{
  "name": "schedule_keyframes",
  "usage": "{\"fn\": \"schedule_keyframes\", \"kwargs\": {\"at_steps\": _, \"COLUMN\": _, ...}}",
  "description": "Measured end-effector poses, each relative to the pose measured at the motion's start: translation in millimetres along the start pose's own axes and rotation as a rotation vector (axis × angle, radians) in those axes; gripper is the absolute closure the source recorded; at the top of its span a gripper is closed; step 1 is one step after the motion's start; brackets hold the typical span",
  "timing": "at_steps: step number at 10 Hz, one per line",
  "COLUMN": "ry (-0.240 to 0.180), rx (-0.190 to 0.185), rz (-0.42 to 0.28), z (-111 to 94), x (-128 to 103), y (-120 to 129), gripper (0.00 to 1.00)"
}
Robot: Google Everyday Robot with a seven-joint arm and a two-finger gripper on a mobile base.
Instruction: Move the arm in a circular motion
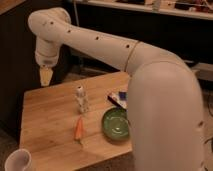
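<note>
White arm [100, 47] ends in its pale hand [46, 76] near the table [50, 125], far-left corner; its grip cannot be told.

the white arm [100, 47] is seen reaching from the lower right up to the upper left, where it is bent downward. the gripper [46, 76] is held above the far left corner of the wooden table [50, 135]. a small pale bottle [81, 99] is stood upright, a carrot [79, 129] is laid just in front, and a green bowl [116, 123] is set beside it.
</note>
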Motion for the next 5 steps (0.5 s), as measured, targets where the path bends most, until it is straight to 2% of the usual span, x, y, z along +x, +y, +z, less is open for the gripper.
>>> {"fn": "schedule_keyframes", "kwargs": {"at_steps": 2, "ry": -0.032, "rx": 0.038, "rz": 0.085, "z": -12.7, "x": 33.6, "y": -40.8, "gripper": 0.35}}
{"fn": "schedule_keyframes", "kwargs": {"at_steps": 3, "ry": -0.058, "rx": 0.064, "rz": 0.143, "z": -22.3, "x": 60.1, "y": -56.5, "gripper": 0.35}}
{"fn": "schedule_keyframes", "kwargs": {"at_steps": 5, "ry": -0.094, "rx": 0.1, "rz": 0.22, "z": -37.7, "x": 100.6, "y": -69.5, "gripper": 0.35}}
